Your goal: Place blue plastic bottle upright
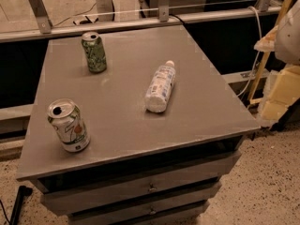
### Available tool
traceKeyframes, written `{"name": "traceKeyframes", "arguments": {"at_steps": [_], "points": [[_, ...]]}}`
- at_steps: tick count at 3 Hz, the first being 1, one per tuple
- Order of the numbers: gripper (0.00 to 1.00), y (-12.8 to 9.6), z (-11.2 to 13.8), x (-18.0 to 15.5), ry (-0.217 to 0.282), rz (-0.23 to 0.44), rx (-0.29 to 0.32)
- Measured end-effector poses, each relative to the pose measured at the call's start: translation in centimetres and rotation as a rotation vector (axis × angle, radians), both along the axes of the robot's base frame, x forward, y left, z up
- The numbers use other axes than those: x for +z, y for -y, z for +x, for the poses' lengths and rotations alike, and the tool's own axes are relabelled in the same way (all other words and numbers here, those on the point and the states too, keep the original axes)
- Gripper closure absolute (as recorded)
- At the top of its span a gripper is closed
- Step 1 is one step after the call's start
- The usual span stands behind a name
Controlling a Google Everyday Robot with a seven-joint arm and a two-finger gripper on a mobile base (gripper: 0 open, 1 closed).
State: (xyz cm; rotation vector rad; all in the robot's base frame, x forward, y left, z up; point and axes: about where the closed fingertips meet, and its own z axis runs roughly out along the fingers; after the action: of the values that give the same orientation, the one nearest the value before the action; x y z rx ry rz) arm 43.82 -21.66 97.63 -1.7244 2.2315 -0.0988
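Near can (69, 125): upright, 8 o'clock on the bench (122, 144). Bottle (159, 88): lying on its side just right of centre, 3 o'clock, cap (170, 63) toward 12 o'clock. Far can (93, 52): upright, 11 o'clock. The bottle is probably light, thin-walled, smooth and prone to roll; grip across the mid-body. Claw: partly in view at the right edge; open.
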Motion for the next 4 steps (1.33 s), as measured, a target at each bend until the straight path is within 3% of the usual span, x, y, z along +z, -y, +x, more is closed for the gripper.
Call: {"name": "traceKeyframes", "arguments": {"at_steps": [1,2,3,4], "points": [[0.0,0.0,0.3,0.0,0.003,0.002,-0.007],[0.0,-0.1,5.0,-1.2,-0.007,0.017,-0.067],[0.0,-1.5,12.2,-2.6,0.011,0.111,-0.119],[0.0,-1.5,12.2,-2.6,0.011,0.113,-0.121]]}}
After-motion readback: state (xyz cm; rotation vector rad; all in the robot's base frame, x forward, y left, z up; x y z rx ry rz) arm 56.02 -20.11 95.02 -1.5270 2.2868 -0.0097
